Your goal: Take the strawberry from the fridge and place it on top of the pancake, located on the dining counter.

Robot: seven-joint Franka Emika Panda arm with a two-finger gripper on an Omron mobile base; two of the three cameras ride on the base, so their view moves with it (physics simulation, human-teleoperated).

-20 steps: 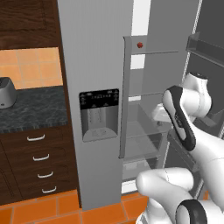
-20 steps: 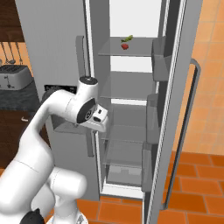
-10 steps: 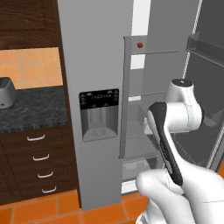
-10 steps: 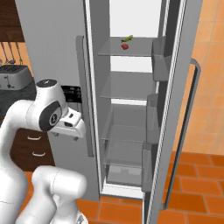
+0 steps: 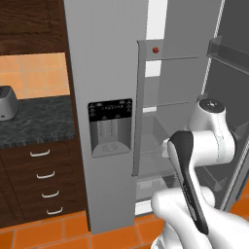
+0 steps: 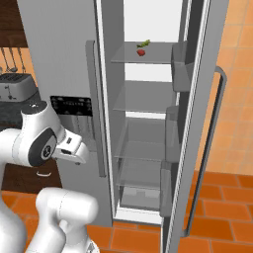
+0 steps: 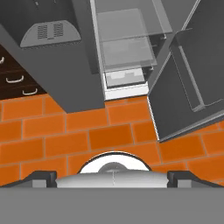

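Observation:
The strawberry (image 6: pixel 141 52) is a tiny red berry on the top glass shelf of the fridge (image 6: pixel 59 49), also seen as a red dot, the strawberry (image 5: pixel 155 49), high inside the fridge (image 5: pixel 102 73). The right fridge door (image 6: pixel 207 99) stands wide open. My gripper (image 7: pixel 113 177) is open and empty, aimed down at the floor in front of the fridge (image 7: pixel 78 78). My hand (image 6: pixel 70 148) sits low and left of the open compartment, far below the berry. The pancake and the dining counter are out of view.
A small yellow-green item (image 6: pixel 145 44) lies just behind the strawberry. A toaster (image 5: pixel 6 102) stands on the dark counter (image 5: pixel 34 121) over drawers (image 5: pixel 44 175), left of the fridge. Orange floor tiles (image 7: pixel 65 131) lie below. The open door (image 7: pixel 183 100) juts out on the right.
The arm has folded back and swung left, away from the open compartment toward the dispenser side. The jaws stay wide open. The strawberry has not moved.

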